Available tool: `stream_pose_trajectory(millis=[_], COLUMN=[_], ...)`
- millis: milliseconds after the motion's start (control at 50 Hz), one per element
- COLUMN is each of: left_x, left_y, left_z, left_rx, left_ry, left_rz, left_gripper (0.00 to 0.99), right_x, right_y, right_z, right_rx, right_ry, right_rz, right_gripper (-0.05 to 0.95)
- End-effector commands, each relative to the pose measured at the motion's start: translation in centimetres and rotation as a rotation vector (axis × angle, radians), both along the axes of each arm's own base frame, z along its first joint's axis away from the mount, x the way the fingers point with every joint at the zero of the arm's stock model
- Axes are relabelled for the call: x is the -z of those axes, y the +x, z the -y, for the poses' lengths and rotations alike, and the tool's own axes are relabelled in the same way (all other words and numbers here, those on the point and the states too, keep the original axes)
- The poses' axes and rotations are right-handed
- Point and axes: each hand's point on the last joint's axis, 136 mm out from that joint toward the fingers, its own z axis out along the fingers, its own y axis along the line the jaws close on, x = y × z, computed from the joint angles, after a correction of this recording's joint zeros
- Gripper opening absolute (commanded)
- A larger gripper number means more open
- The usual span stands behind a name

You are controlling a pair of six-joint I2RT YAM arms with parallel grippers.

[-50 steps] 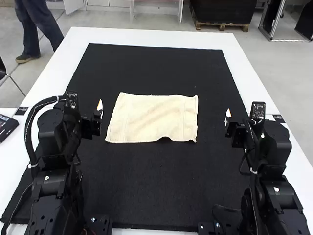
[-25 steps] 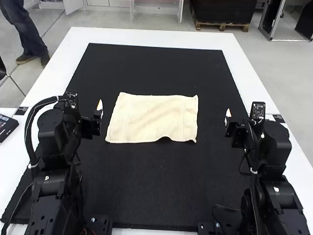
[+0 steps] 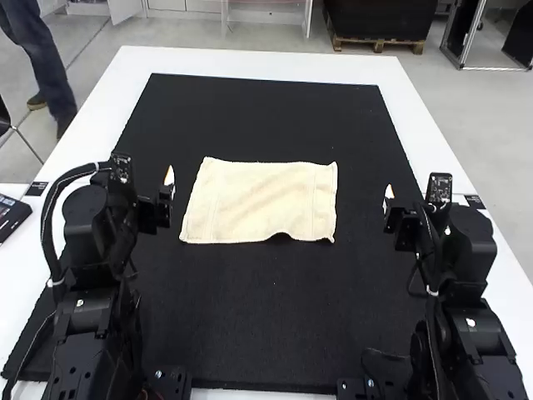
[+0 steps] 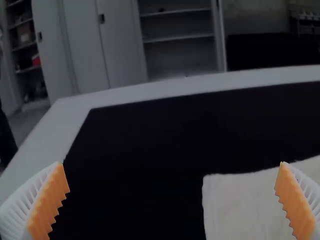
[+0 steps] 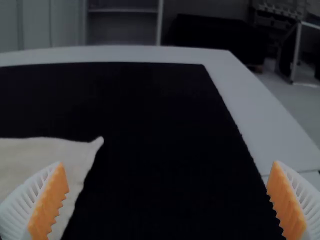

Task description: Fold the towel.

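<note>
The black mat (image 3: 271,333) stretches past every edge of the towel (image 3: 258,198).

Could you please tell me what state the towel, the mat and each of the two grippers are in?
Towel: lying spread on the mat, roughly rectangular, with a small arched ripple in the edge nearest the arms; held by neither gripper.
Mat: laid flat on the table.
Left gripper: open, fingers wide apart, empty.
Right gripper: open, fingers wide apart, empty.
</note>
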Motion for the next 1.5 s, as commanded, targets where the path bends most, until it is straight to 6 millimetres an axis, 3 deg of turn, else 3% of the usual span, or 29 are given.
stream_pose_trajectory(millis=[0, 120, 200, 300, 500, 620, 760, 980, 1100, 1160, 1320, 1380, 1480], left_x=[-2.7, -6.8, -8.3, -9.5, -15.1, -17.1, -18.6, -19.7, -18.3, -16.7, -9.4, -6.1, -2.5], left_y=[-0.5, -1.8, -2.4, -2.8, -4.8, -3.9, -1.1, 4.0, 7.2, 8.9, 14.1, 15.6, 17.0], left_z=[-0.7, -2.2, -2.6, -2.6, -2.2, -2.3, -2.9, -3.7, -4.5, -5.4, -7.0, -6.8, -5.6], left_rx=[-0.044, -0.143, -0.170, -0.174, -0.173, -0.162, -0.160, -0.136, -0.141, -0.173, -0.230, -0.223, -0.185], left_ry=[0.024, 0.034, 0.037, 0.036, 0.028, 0.003, -0.016, -0.068, -0.104, -0.118, -0.147, -0.142, -0.136], left_rz=[0.115, 0.287, 0.345, 0.360, 0.458, 0.438, 0.395, 0.321, 0.238, 0.174, -0.078, -0.197, -0.311], left_gripper=[0.969, 0.967, 0.967, 0.964, 0.964, 0.964, 0.966, 0.966, 0.966, 0.966, 0.964, 0.964, 0.964], right_x=[-1.8, -3.5, -5.0, -7.7, -14.7, -17.9, -18.8, -18.8, -17.9, -16.9, -12.6, -10.7, -7.2], right_y=[0.0, -0.1, -0.3, -1.0, -3.4, -3.9, -1.1, 5.8, 9.5, 11.3, 15.3, 16.4, 17.4], right_z=[0.4, 0.9, 1.2, 1.6, 2.4, 2.4, 2.6, 2.8, 3.4, 4.0, 5.4, 5.7, 4.9], right_rx=[0.017, 0.040, 0.057, 0.089, 0.127, 0.119, 0.112, 0.082, 0.074, 0.083, 0.122, 0.133, 0.093], right_ry=[-0.039, -0.106, -0.147, -0.176, -0.147, -0.108, -0.059, -0.033, -0.010, -0.006, 0.011, 0.018, 0.089], right_rz=[0.077, 0.144, 0.202, 0.311, 0.493, 0.526, 0.434, 0.272, 0.181, 0.131, -0.012, -0.067, -0.170], right_gripper=[0.92, 0.92, 0.92, 0.92, 0.92, 0.92, 0.92, 0.92, 0.92, 0.92, 0.92, 0.92, 0.92])
